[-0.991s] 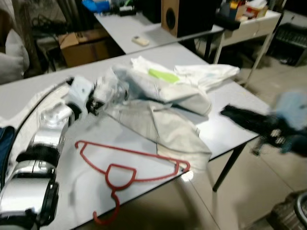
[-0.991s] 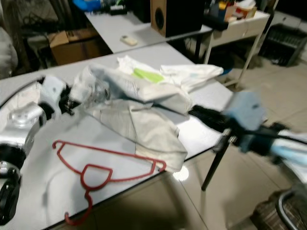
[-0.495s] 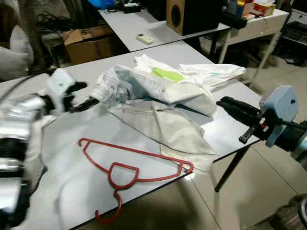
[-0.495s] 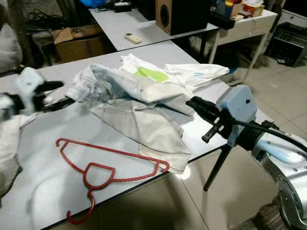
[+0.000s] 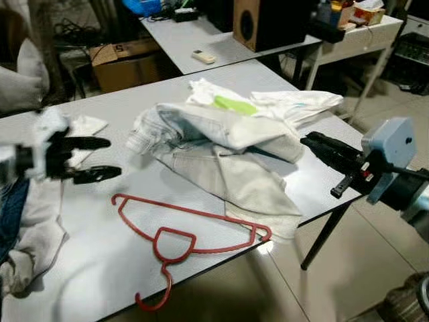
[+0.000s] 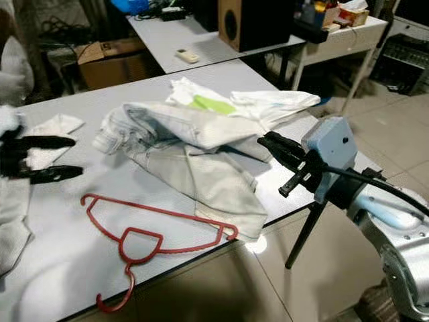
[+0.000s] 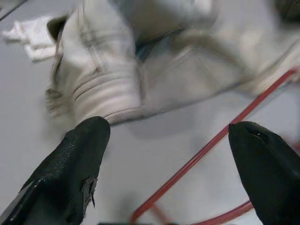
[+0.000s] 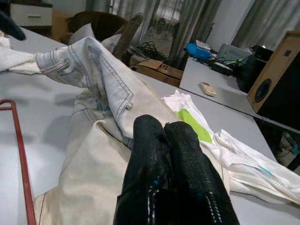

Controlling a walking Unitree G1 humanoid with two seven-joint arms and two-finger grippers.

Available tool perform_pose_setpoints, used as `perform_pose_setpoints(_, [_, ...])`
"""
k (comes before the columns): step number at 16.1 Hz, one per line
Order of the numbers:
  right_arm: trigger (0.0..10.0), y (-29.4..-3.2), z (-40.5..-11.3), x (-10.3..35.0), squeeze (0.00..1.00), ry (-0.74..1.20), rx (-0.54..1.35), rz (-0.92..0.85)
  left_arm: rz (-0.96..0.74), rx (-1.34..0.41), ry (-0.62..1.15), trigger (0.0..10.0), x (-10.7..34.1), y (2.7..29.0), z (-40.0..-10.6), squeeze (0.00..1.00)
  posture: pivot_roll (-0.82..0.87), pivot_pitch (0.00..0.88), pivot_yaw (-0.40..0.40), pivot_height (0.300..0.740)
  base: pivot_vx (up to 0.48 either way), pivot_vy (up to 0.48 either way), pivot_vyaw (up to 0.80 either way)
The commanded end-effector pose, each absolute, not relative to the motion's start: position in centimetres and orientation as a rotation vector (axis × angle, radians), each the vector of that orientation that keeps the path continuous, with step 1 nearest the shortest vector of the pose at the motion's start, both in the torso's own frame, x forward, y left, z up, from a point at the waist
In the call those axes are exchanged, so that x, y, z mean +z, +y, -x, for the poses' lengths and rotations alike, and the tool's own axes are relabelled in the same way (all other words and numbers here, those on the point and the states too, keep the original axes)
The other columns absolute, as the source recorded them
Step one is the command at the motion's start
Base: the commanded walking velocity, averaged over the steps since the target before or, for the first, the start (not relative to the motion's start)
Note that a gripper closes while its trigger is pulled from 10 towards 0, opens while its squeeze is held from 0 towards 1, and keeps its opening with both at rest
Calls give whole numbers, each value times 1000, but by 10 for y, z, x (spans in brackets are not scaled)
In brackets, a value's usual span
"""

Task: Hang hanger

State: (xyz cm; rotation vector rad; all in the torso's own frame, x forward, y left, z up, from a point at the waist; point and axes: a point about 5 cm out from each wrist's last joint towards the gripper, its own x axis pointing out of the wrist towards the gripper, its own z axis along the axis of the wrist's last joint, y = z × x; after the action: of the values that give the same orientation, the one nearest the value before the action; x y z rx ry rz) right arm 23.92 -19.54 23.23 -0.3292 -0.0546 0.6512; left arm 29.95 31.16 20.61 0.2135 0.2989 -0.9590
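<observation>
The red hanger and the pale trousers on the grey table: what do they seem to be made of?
Thin red clothes hanger: probably plastic-coated wire or plastic, judging by its slim, evenly coloured rod; the pictures leave this open. Pale off-white folded trousers: denim-like cotton, matte, with visible double stitching, seams and soft creases.

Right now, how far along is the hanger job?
Nothing looks done: the red wire hanger lies flat on the grey table, ungrasped. In hand: the left hand hovers open beside it; the right hand is shut by the pale jeans. Grasping and hanging remain.

Silver arms, blue-grey wrist housing (image 6: 333,151), black cable, 2-finger black claws (image 6: 280,147)
</observation>
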Motion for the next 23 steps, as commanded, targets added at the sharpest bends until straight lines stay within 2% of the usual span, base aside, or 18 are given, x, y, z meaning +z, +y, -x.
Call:
perform_pose_setpoints(1, [10000,-193,-241,227,0,-29,650,326,-121,-968,246,10000,221,317,-291,1000,-158,0,64,740,0,0,0])
perform_pose_setpoints(2, [10000,-191,-242,224,0,-20,648,322,-55,-965,233,10000,223,321,-286,1000,-148,0,58,740,0,0,0])
perform_pose_setpoints(5, [10000,-186,-247,220,0,-24,627,285,250,-824,-54,10000,249,328,-287,1000,-140,0,52,740,0,0,0])
perform_pose_setpoints(6, [10000,-182,-248,220,0,-44,611,260,230,-706,-148,10000,249,320,-295,718,-135,0,53,740,0,0,0])
perform_pose_setpoints(7, [10000,-181,-248,221,0,-50,603,252,219,-669,-166,10000,248,316,-296,718,-135,0,53,740,0,0,0])
perform_pose_setpoints(8, [10000,-174,-250,220,0,-75,551,214,113,-654,-111,10000,236,294,-298,0,-137,0,57,740,0,0,0])
perform_pose_setpoints(9, [10000,-166,-252,219,0,-96,502,164,36,-622,-111,10000,228,267,-298,0,-133,0,63,740,0,0,0])
perform_pose_setpoints(10, [10000,-156,-251,214,0,-102,464,93,49,-553,-129,10000,220,241,-299,0,-133,0,63,740,0,0,0])
perform_pose_setpoints(12, [10000,-136,-244,199,0,-74,480,50,50,-487,-105,10000,200,210,-291,0,-141,0,73,740,0,150,0])
perform_pose_setpoints(15, [10000,-128,-242,190,0,-52,488,48,24,-481,-85,10000,192,197,-280,0,-132,0,62,740,0,435,0])
perform_pose_setpoints(17, [10000,-131,-242,181,0,-19,486,164,-15,-462,-68,10000,188,194,-271,0,-134,0,57,740,0,480,0])
perform_pose_setpoints(20, [10000,-134,-238,175,0,12,522,212,-43,-443,-45,10000,183,192,-267,0,-138,0,45,740,0,480,0])
perform_pose_setpoints(23, [10000,-139,-241,165,0,49,446,154,-51,-438,-32,10000,180,188,-262,0,-139,0,37,740,0,480,0])
